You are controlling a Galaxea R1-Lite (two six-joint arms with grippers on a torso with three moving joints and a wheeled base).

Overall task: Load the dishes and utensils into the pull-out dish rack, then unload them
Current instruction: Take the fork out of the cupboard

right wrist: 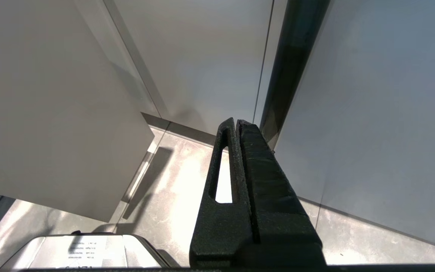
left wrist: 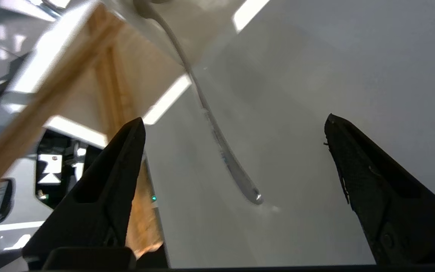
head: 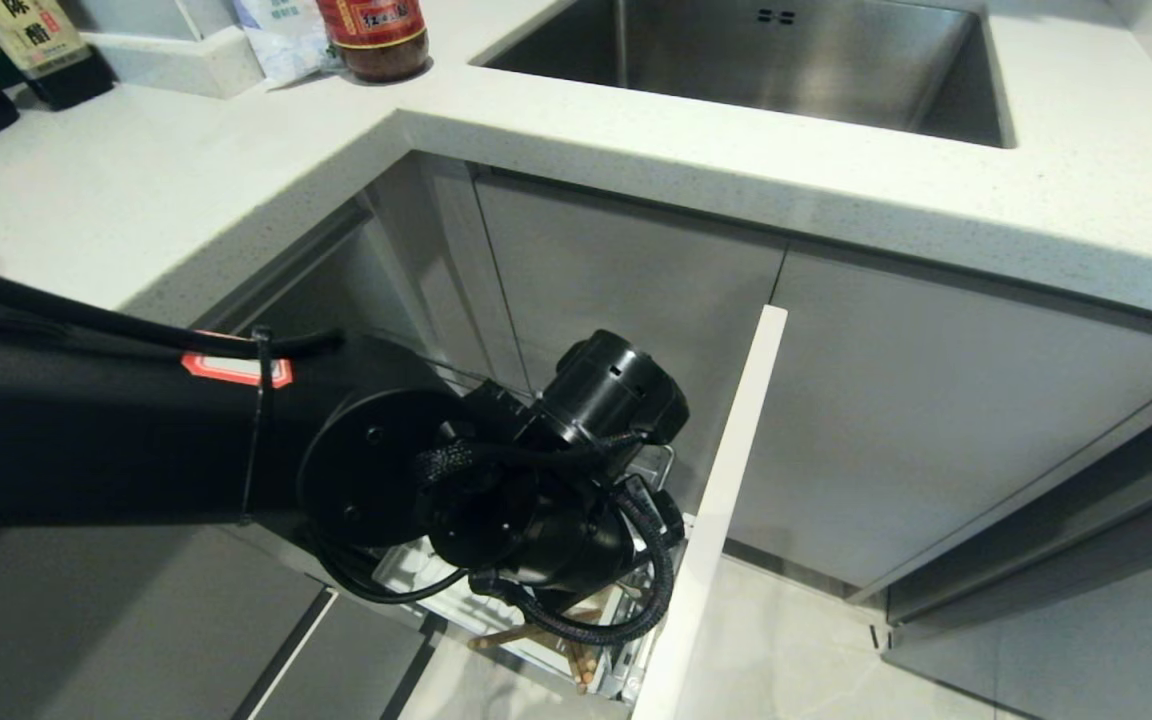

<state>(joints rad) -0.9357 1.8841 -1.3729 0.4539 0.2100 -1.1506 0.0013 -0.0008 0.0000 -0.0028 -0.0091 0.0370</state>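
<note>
The white speckled stone countertop (head: 636,120) spans the upper scene, with a brushed stainless-steel sink (head: 766,60) sunk into it and dark sauce bottles (head: 26,50) at the far left corner. Beneath it stand flat grey cabinet fronts (head: 936,400). The pull-out dish rack (head: 711,520), drawn out from the cabinet, shows its smooth white panel front edge-on and chrome wire behind. The left arm, matte black with braided cabling, reaches down into the rack; the left gripper (left wrist: 236,143) has its textured black fingers spread wide, gripping nothing. Between them lies the slim silver metal fork (left wrist: 217,139), curved and glossy, against a pale surface. Light-brown wooden chopsticks (head: 576,655) sit in the rack's near end. The right gripper (right wrist: 238,170) hangs low beside the cabinets, fingers pressed together.
</note>
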